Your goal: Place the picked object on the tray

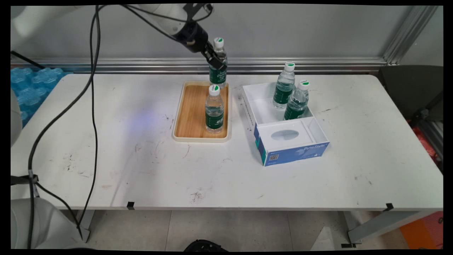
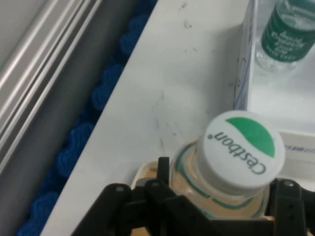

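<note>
A white bench (image 1: 106,141) is carrying everything here, stretching out below and in front of the fingers. On it, well off to one side of the fingers, a white and blue cardboard box (image 1: 293,150) is lying with its top open, and two water bottles are standing upright inside its far compartment: one (image 1: 284,86) nearer the wall and one (image 1: 297,101) just in front of it, close together. Directly beneath the fingers a shallow wooden tray (image 1: 189,113) with a pale rim is sitting on the bench, just beside the box. A third bottle (image 1: 214,110) with a green label and a white cap is standing upright on the tray's near half, below and in front of the fingers.

The black fingers (image 1: 216,61) are reaching down from the upper left and are closing around the shoulder of a fourth bottle (image 1: 219,69), just under its cap, one finger on each side of it. This held bottle is standing upright over the tray's far end; whether its base is touching the tray cannot be told. In the hand view its white cap (image 2: 241,147), printed with a green patch and the word Cestbon, is sitting just above the fingers (image 2: 221,196), with the box wall beyond it.
</note>
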Robot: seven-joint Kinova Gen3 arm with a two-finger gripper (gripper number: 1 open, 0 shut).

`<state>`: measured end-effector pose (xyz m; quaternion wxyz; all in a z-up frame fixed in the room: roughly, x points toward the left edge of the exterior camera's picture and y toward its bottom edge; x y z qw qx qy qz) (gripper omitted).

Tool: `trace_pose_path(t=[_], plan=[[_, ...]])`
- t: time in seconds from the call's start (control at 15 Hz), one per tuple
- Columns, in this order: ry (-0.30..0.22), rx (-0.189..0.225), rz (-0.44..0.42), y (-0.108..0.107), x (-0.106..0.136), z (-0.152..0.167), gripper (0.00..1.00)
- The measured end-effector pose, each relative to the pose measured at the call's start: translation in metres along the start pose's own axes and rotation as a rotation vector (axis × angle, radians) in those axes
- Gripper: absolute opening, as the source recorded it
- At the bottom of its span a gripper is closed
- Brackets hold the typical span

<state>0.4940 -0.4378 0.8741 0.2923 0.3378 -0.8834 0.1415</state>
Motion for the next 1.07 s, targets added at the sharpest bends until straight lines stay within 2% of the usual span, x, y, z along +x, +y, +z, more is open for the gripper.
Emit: trace_pose_path(t=[0.4,0.73,0.8,1.07], plan=[[-0.001,-0.031,0.029,-0.011,-0.028,0.026,0.00],[0.004,-0.050,0.047,-0.013,-0.040,0.038,0.00],[0.008,-0.053,0.050,-0.013,-0.042,0.039,1.00],[0.021,-0.056,0.057,-0.012,-0.044,0.040,1.00]])
